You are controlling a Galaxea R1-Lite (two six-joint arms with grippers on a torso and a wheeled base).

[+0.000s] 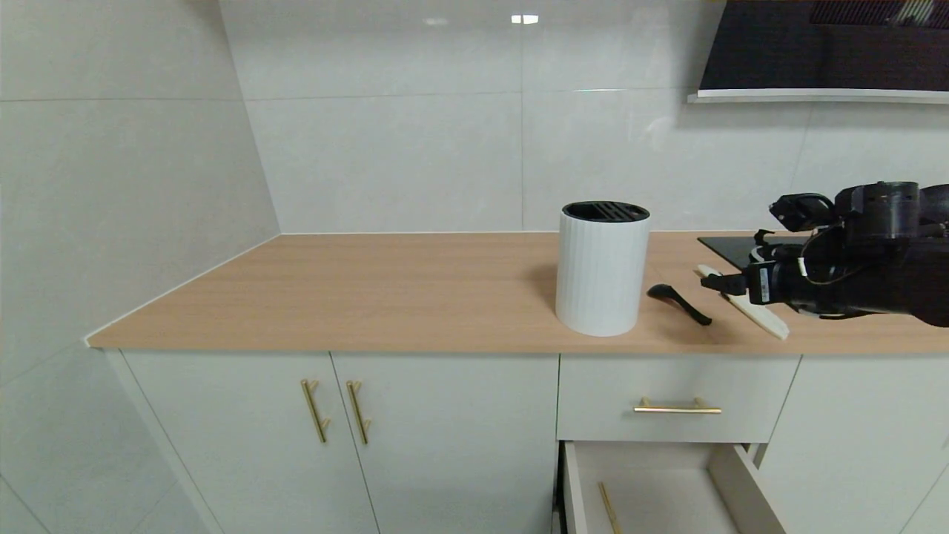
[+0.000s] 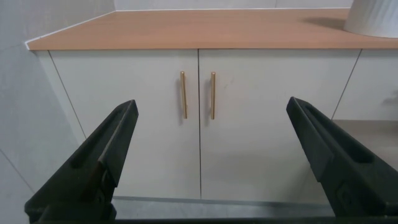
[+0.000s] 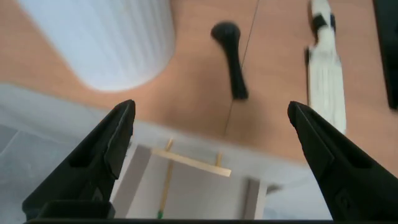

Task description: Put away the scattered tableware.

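Right wrist view shows the right hand (image 3: 209,104) spread wide and empty near the black spoon (image 3: 231,59).

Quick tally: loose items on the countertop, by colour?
White or cream: 2, the ribbed holder and the flat utensil
Black: 1, the spoon
Total: 3
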